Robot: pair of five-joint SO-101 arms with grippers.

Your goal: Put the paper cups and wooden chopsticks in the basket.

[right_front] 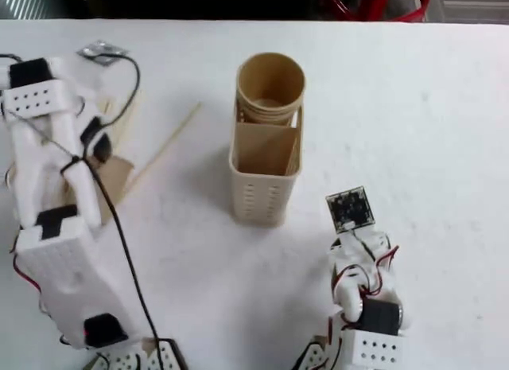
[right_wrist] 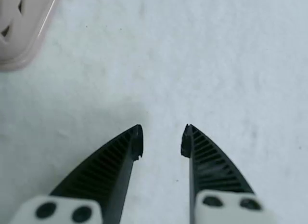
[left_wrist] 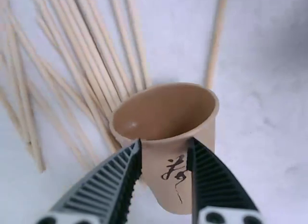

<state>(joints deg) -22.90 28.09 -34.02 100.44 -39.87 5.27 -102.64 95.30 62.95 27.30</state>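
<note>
Picking tan paper cup (left_wrist: pixel 166 123), centre-frame: left gripper (left_wrist: pixel 164 149) parted at rim, right gripper (right_wrist: pixel 161 139) open, empty. Next: clamp, carry to beige plastic basket (right_front: pixel 265 199).

It looked like a robotics lab or a hobbyist's workshop rather than a home. A plain white bench (right_front: pixel 429 107) carried two small arms of white printed plastic, the left arm (right_front: pixel 48 227) along the left edge of the frame and the right arm (right_front: pixel 366 322) at the lower right. Their wiring ran in the open: a black cable (right_front: pixel 119 227) trailed over the left arm, and red and white wires (right_front: pixel 362 266) looped on the right arm below a bare circuit board (right_front: pixel 351 208). The right gripper (right_wrist: pixel 161 139) had ribbed black fingers (right_wrist: pixel 115 166) on white mounts. Behind the bench, at the upper right, stood a red tubular frame (right_front: pixel 374 2).
</note>
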